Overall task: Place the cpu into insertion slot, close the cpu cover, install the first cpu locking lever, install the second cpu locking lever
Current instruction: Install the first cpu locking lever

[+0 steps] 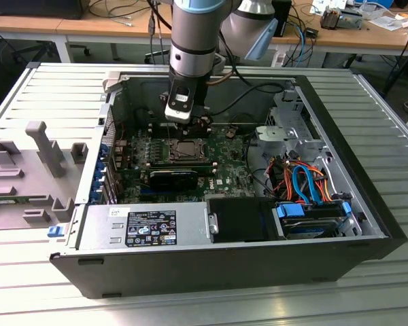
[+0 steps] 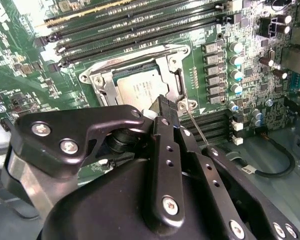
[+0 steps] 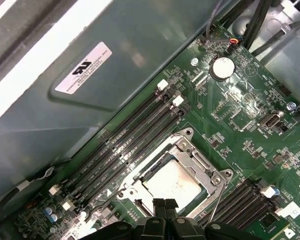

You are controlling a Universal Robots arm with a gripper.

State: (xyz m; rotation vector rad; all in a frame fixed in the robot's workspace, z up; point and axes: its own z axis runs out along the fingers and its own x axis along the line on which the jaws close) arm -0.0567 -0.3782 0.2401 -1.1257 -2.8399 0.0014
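**Exterior view.** The arm [image 1: 194, 41] reaches down into the open computer case [image 1: 190, 265]. The gripper [image 1: 198, 128] is low over the green motherboard [image 1: 224, 173], just beside the insertion slot [image 1: 188, 146].
- Risk: walls, cables and the drive cage crowd the arm, so a sideways move could snag one of them.

**Second wrist view.** The cpu [image 2: 140, 90] lies seated in the slot, and the cpu cover [image 2: 174, 82] is down around it.
- The fingers [image 2: 162, 107] are pressed together with nothing visible between them. Their tips are at the socket corner, next to the thin wire locking lever [image 2: 196, 129].
- The lever looks unlatched (my judgement).
- Risk: the wire is slim and springy. An off-centre push could let it slip past the fingertips and snap back. The tips could also skid onto the capacitors just beside the socket.

**First wrist view.** The fingertips hover at the cover's edge, and the lever [image 3: 216, 197] slants up beside them.
- Risk: pressing on the cover before it is locked could shift the cpu [image 3: 172, 182]. The memory slots [image 3: 135, 135] nearby leave little margin.

**Surface and room.** The case rests on a ribbed metal table [image 1: 367, 115], with a grey fixture [image 1: 41, 153] on the exterior view's left. Wooden desks [image 1: 88, 27] strewn with cables stand behind.
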